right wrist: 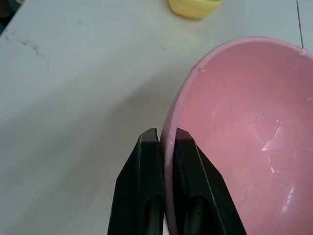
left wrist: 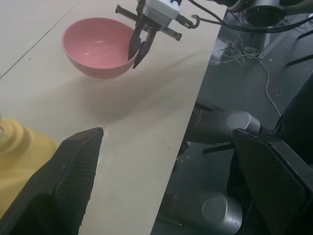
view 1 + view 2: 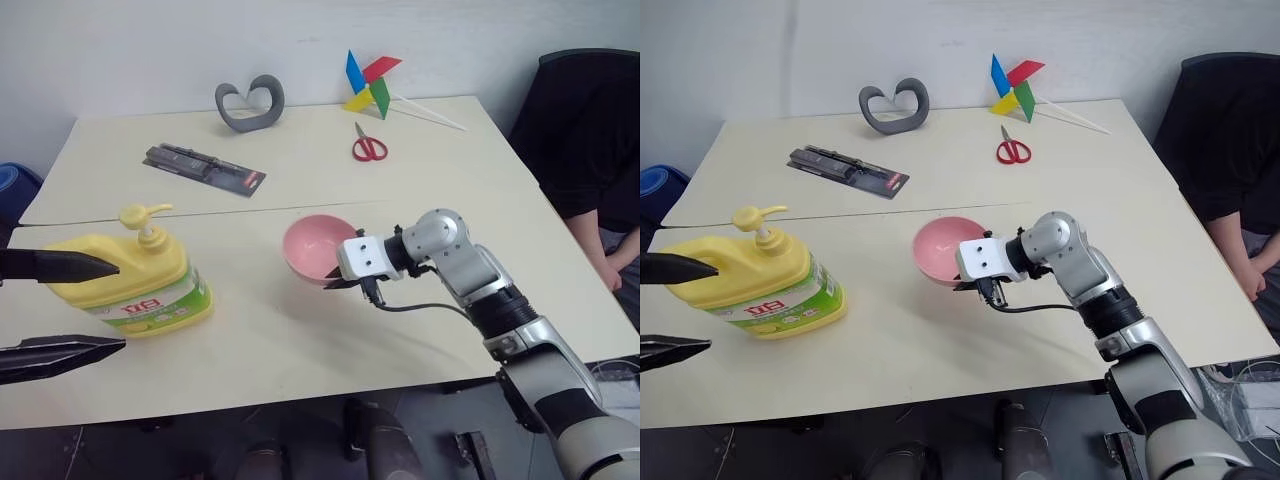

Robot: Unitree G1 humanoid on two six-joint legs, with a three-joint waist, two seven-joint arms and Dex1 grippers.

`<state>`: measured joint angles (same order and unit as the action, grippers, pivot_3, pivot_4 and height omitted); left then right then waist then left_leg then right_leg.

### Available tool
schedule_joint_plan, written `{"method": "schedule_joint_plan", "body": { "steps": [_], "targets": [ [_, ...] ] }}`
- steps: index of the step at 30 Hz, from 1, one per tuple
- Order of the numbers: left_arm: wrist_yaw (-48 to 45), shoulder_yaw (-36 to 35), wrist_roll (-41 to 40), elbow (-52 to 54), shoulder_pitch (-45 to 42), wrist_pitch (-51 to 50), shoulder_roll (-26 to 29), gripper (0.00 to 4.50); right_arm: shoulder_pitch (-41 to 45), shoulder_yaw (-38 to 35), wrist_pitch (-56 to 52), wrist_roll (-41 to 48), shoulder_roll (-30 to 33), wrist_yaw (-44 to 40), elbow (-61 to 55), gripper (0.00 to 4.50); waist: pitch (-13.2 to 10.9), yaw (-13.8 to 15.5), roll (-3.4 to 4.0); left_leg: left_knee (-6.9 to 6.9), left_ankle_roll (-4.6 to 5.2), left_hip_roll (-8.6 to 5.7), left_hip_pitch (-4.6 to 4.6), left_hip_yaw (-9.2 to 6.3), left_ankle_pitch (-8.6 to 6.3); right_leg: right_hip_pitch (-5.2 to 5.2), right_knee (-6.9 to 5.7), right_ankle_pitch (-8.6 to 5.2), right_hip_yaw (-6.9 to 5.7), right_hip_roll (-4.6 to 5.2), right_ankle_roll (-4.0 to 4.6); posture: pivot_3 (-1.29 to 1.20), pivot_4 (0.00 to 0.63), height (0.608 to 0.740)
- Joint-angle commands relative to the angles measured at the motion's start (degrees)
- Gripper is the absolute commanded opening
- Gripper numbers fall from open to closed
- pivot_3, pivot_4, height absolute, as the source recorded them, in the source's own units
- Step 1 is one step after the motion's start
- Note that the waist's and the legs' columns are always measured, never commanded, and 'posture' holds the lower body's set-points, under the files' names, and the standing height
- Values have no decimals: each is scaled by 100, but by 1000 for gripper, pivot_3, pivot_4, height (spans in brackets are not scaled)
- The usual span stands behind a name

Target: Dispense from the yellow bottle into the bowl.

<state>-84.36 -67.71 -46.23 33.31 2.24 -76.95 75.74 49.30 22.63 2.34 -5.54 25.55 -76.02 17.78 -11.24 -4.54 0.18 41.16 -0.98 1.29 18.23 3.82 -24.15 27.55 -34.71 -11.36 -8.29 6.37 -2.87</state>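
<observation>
Fingers of your right gripper (image 1: pixel 166 134) are pinched shut on the rim of the pink bowl (image 3: pixel 315 243), one black finger inside the wall and one outside, as the right wrist view shows plainly. That bowl is held above the cream table (image 3: pixel 300 340), near its middle, tilted a little where the gripper has it. Your left gripper (image 3: pixel 85 305) hangs spread wide at the table's left edge, its two black fingers well apart, one above the other in the head view, and it holds nothing. The yellow bottle (image 3: pixel 135 285) stands upright just beyond those fingers, pump top up and its green-and-white label facing you; the upper finger's tip overlaps it in the head view, though you cannot tell whether it touches. Bottle and bowl are well apart. Farther back on the table lie a packaged tool (image 3: pixel 205 169), a grey heart-shaped loop (image 3: pixel 250 104), red scissors (image 3: pixel 369 145) and a coloured pinwheel (image 3: pixel 372 84). A person in black (image 3: pixel 585 140) sits at the right.
</observation>
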Motion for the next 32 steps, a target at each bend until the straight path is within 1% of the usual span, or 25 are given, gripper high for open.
{"method": "schedule_joint_plan", "body": {
  "steps": [1, 6, 10, 12, 13, 15, 16, 17, 20, 21, 23, 24, 26, 28, 30, 32],
  "targets": [
    [-27, -328, 81, 150, 199, 127, -77, 4451, -241, -68, -69, 3, 84, 227, -378, 0, 0, 18, 0, -2, -3, 2, -3, -1, 0, -1, -2, -2, 9, -1, 4, 0, 150, 740],
    [5, -148, 686, 574, 1036, 1052, -489, 4451, -550, 184, 527, -634, 157, 913, 102, 0, 1, 32, -1, -4, -6, 7, -5, -2, -1, 1, -5, -4, 18, -5, 7, 0, 150, 740],
    [211, -8, 592, 585, 1038, 1284, -613, 4451, -610, 159, 592, -684, 211, 1005, 229, 0, 1, 48, -1, -5, -7, 10, -2, -1, -2, 4, 0, -3, 20, -9, 8, 0, 150, 740],
    [262, 62, 534, 520, 987, 1361, -610, 4500, -638, 49, 306, -544, 253, 917, 125, 632, 1, 75, -1, -5, -6, 12, -4, -3, -2, 4, -1, -3, 22, -9, 9, 0, 150, 740],
    [296, 129, 540, 472, 964, 1429, -607, 4500, -686, -76, -33, -333, 294, 780, -92, 874, 1, 89, -1, -5, -6, 13, -6, -4, -2, 3, -1, -3, 25, -11, 9, 0, 150, 740],
    [354, 240, 548, 380, 914, 1551, -606, 4500, -780, -299, -634, 34, 390, 568, -544, 1510, 0, 138, -1, -8, -4, 17, -6, -9, -3, 3, -1, -2, 34, -15, 10, 0, 150, 740],
    [374, 275, 554, 321, 893, 1600, -604, 4500, -816, -390, -893, 175, 467, 494, -773, 1930, 0, 154, -1, -8, -4, 17, -8, -10, -3, 4, 0, -2, 32, -15, 10, 0, 150, 740],
    [390, 295, 551, 290, 886, 1634, -608, 4500, -844, -439, -1054, 248, 523, 458, -922, 2195, 0, 160, -1, -6, -3, 19, -9, -10, -4, 4, 0, -2, 31, -18, 10, 0, 150, 740],
    [405, 227, 449, -18, 794, 1610, -613, 4500, -810, -906, -1982, 883, 1111, 8, -1933, 3295, -1, 211, 1, -7, 2, 22, -9, -13, -7, 3, 7, -1, 33, -23, 12, 0, 150, 740],
    [412, 193, 414, -91, 769, 1583, -614, 4500, -781, -1035, -2272, 1079, 1251, -67, -2148, 3597, -1, 245, 1, -7, 3, 24, -8, -14, -9, 5, 9, 0, 33, -26, 12, 0, 150, 740],
    [358, -43, 307, -336, 703, 1386, -566, 4500, -591, -1532, -2805, 1663, 1759, -443, -2307, 4280, -1, 286, 2, -6, 0, 31, -9, -12, -15, 4, 12, 0, 35, -39, 12, 0, 150, 740],
    [299, -207, 238, -450, 684, 1251, -538, 4500, -513, -1783, -2998, 1968, 2096, -741, -2266, 4432, -2, 293, 2, -5, 2, 35, -8, -12, -18, 6, 18, 1, 36, -45, 14, 0, 150, 740],
    [315, -457, 3, -680, 541, 945, -510, 4500, -374, -2195, -3336, 2505, 2688, -1299, -1999, 4432, -3, 308, 2, -8, 7, 38, -7, -8, -23, 7, 26, 2, 34, -54, 14, 0, 150, 740],
    [453, -593, -230, -914, 340, 677, -498, 4500, -71, -2560, -3840, 3028, 3004, -1580, -1503, 4432, -2, 304, 1, -14, 10, 44, -6, -1, -29, 2, 42, 2, 29, -62, 14, 0, 150, 740],
    [529, -639, -336, -1043, 238, 563, -465, 4500, 156, -2654, -4045, 3319, 3190, -1639, -1055, 4432, -2, 296, -1, -13, 8, 50, -8, 4, -34, -1, 46, 2, 30, -73, 14, 0, 150, 740],
    [509, -625, -307, -1022, 291, 617, -440, 4500, 156, -2533, -3794, 3381, 3399, -1647, -781, 4432, -2, 285, -1, -18, 10, 50, -6, 14, -37, -2, 42, 2, 31, -74, 13, 0, 150, 740]
  ]
}}
